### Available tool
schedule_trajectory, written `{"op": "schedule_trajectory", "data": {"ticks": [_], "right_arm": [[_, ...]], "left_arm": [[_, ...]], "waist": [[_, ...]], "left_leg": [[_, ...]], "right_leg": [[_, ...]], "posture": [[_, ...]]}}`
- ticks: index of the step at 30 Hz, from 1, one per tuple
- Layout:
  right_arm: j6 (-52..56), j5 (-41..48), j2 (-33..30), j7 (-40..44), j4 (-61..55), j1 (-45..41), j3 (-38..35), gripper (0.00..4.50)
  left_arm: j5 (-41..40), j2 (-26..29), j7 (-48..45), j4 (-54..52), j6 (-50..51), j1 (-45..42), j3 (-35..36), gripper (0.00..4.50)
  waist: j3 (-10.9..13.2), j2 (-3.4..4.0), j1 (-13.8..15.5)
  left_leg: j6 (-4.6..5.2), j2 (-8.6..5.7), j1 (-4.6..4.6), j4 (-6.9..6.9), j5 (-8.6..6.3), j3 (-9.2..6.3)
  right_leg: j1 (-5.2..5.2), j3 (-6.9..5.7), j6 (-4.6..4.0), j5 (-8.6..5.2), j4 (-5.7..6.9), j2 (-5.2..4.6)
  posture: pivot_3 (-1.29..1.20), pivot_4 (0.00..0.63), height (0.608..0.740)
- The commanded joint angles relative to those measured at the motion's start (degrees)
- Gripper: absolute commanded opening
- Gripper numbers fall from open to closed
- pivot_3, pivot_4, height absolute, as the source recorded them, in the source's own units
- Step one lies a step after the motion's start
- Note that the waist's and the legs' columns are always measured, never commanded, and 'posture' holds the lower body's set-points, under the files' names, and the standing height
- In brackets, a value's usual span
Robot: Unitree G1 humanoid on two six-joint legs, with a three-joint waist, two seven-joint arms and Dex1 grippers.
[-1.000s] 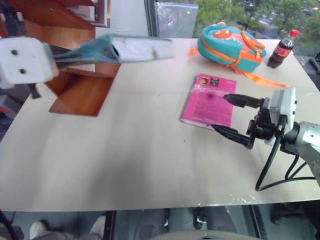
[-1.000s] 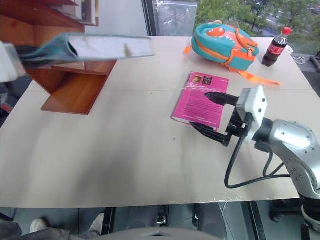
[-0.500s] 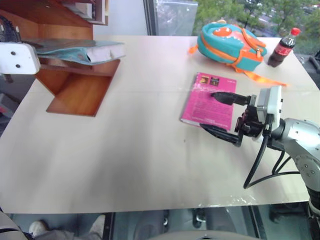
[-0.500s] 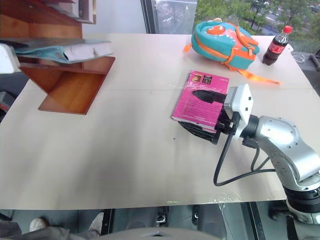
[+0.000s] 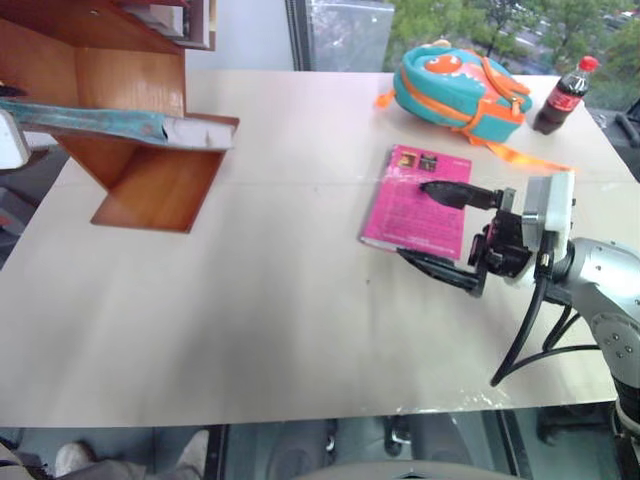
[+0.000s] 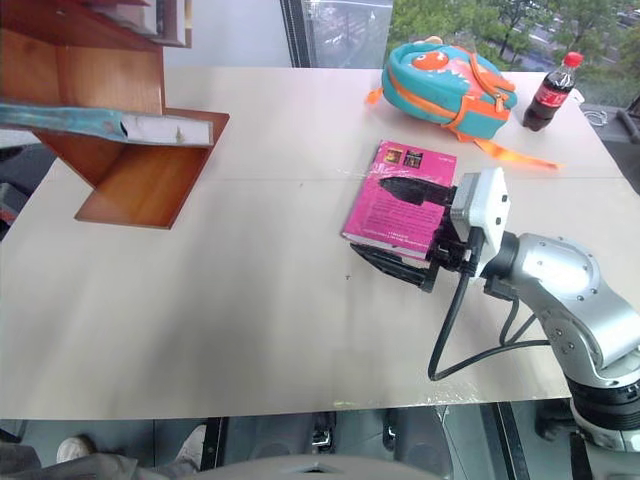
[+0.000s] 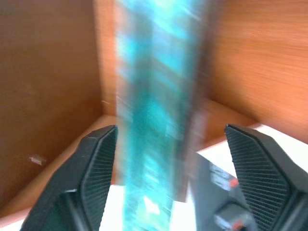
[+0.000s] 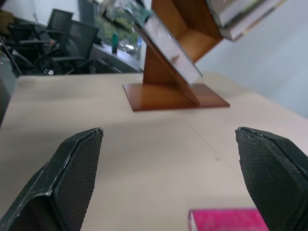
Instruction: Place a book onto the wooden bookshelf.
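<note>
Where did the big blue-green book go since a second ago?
The left arm carried the book from up over the table's corner leftward and down onto the bookshelf, where it now lies on a board. The left pincer has opened around it. The right pincer stayed open over the pink book; bag and bottle stayed put.

The wooden bookshelf (image 5: 150,150) at the upper left is seen in reddish-brown wood with a smooth, polished sheen. The book (image 5: 95,122) on it is given a glossy, scuffed teal cover and matt pale page edges. A matt, smooth beige top is shown on the table (image 5: 250,320). The magenta book (image 5: 415,200) is covered in slightly glossy card. Textured black pads are borne by the right gripper's fingers (image 8: 72,178).
</note>
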Motion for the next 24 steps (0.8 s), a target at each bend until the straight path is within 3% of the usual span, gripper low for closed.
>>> {"op": "schedule_trajectory", "data": {"ticks": [1,6,10,13,16,19,22,24], "right_arm": [[-1.48,1.4,0.8,0.41,-0.17,-1.5,-2.26,4.5],[-1.56,2.32,2.17,0.53,2.25,-4.25,-2.74,4.5],[-2.21,2.01,2.45,2.3,5.34,-6.64,-2.94,4.5],[-2.66,2.52,2.46,3.79,6.7,-7.48,-3.49,4.5],[-2.25,3.75,2.51,4.7,7.66,-8.7,-4.24,4.5],[-1.43,5.5,2.76,4.19,7.75,-10.01,-5.07,4.5],[-0.73,5.89,2.58,3.15,7.05,-10.51,-5.14,4.5],[-0.32,5.78,2.18,2.3,6.21,-10.22,-5.26,4.5]], "left_arm": [[-10.43,3.75,-6.49,-0.33,-1.23,3.88,6.57,3.45],[-26.59,4.23,-16.52,-5.35,1.42,14.73,17.2,3.45],[-36.55,3.2,-19.4,-14.76,6.8,28.8,28.18,3.45],[-40.32,0.34,-17.79,-27.72,17.07,40.53,37.64,3.45],[-46.81,-7.85,-11.24,-55.57,38.22,54.66,45.92,3.45],[-53.59,-16.27,0.99,-81.03,55.65,65.06,45.35,3.45],[-57.38,-24.65,13.29,-94.57,64.79,68.05,39.14,3.45],[-58.51,-30.69,20.05,-99.8,69.49,67.57,33.13,2.87]], "waist": [[-0.02,-0.04,-0.01],[-0.02,-0.03,-0.1],[-0.01,-0.02,-0.11],[-0.01,-0.02,-0.07],[0.04,0.08,0.05],[0.04,0.1,0.1],[0.02,0.2,0.23],[0.01,0.21,0.31]], "left_leg": [[0.0,0.0,0.0,0.02,0.0,0.0],[0.0,0.01,0.02,0.07,0.0,0.03],[0.0,0.03,0.02,0.23,0.0,-0.01],[0.0,0.04,0.01,0.33,0.0,-0.03],[0.0,0.04,0.06,0.38,0.0,-0.09],[-0.01,0.07,0.04,0.48,-0.01,-0.23],[-0.01,0.06,0.08,0.51,-0.01,-0.27],[-0.02,0.04,0.21,0.52,-0.01,-0.27]], "right_leg": [[0.0,0.0,0.0,0.0,0.01,0.0],[-0.02,0.04,-0.01,0.0,0.16,-0.01],[0.01,0.03,-0.02,0.0,0.26,-0.02],[0.01,0.04,-0.02,0.0,0.31,-0.02],[0.08,0.15,-0.03,0.0,0.39,-0.11],[0.17,0.18,-0.03,0.01,0.32,-0.09],[0.23,0.2,-0.04,0.02,0.32,-0.11],[0.34,0.22,-0.05,0.03,0.4,-0.12]], "posture": [[0.0,0.15,0.74],[0.0,0.15,0.74],[0.0,0.15,0.74],[0.0,0.15,0.74],[0.0,0.15,0.74],[0.0,0.15,0.74],[0.0,0.15,0.74],[0.0,0.15,0.74]]}}
